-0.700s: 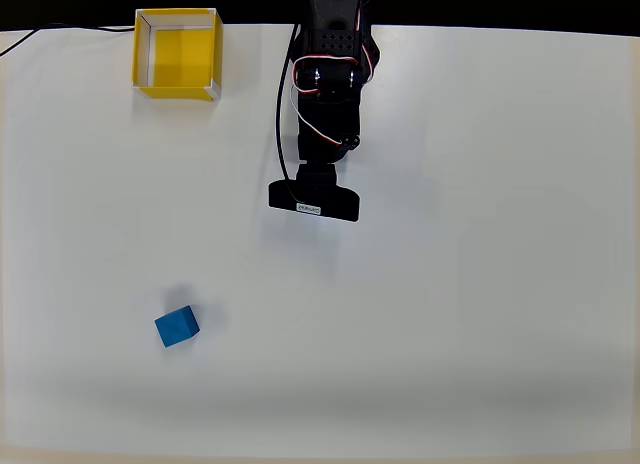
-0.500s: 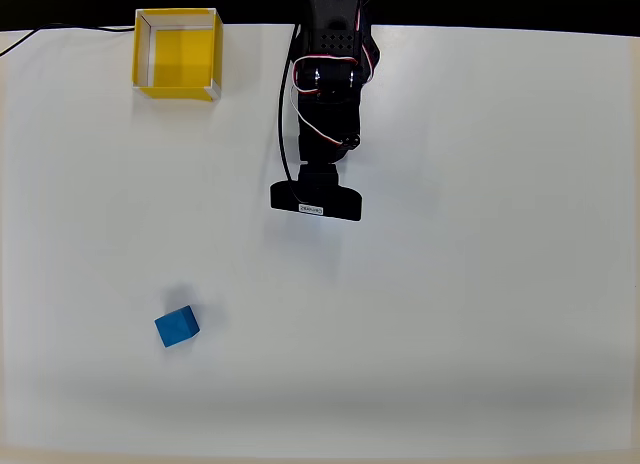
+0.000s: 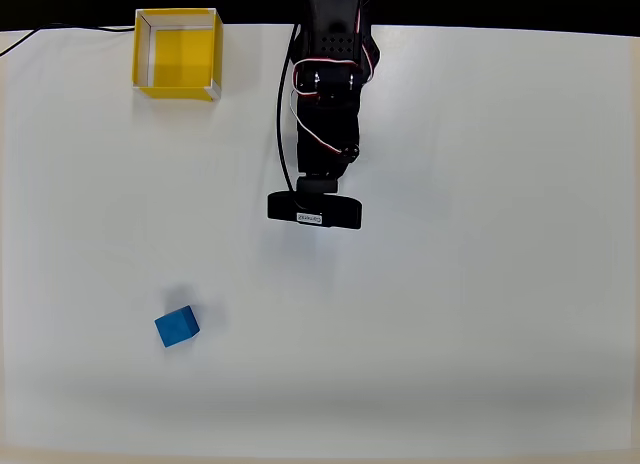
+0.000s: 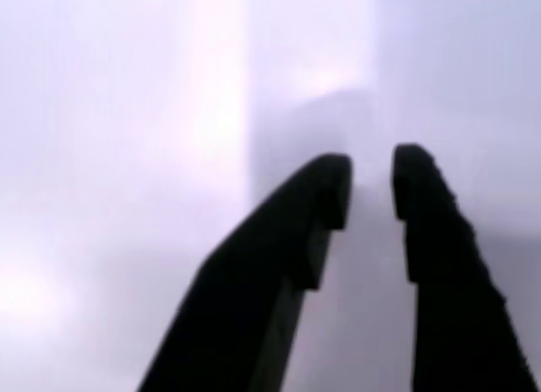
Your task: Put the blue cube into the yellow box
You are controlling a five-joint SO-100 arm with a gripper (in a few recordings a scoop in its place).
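In the overhead view the black arm (image 3: 325, 94) reaches down from the top centre of the frame over the white table (image 3: 480, 284). Its lower end is a wide black block carrying a small white label, sitting a little above the middle of the picture. Red and white wires loop along the arm's left side, and a black cable hangs beside them.

The blue cube (image 3: 177, 326) rests on the table in the lower left of the frame, turned slightly so its edges are not square to the picture — it lies well apart from the arm, down and to the left of it, with nothing touching it. The yellow box (image 3: 177, 52) stands in the upper left, near the table's far edge, open side up, its thin white-edged walls framing a bare yellow floor. Cube and box are well apart, the box almost straight above the cube in the frame.

In the wrist view the gripper (image 4: 370, 185) shows as two dark fingers (image 4: 296, 240) rising from the bottom edge toward the centre. Their tips stand a narrow gap apart — nothing is between them. Behind them is only blurred pale surface with a soft shadow just above the tips.
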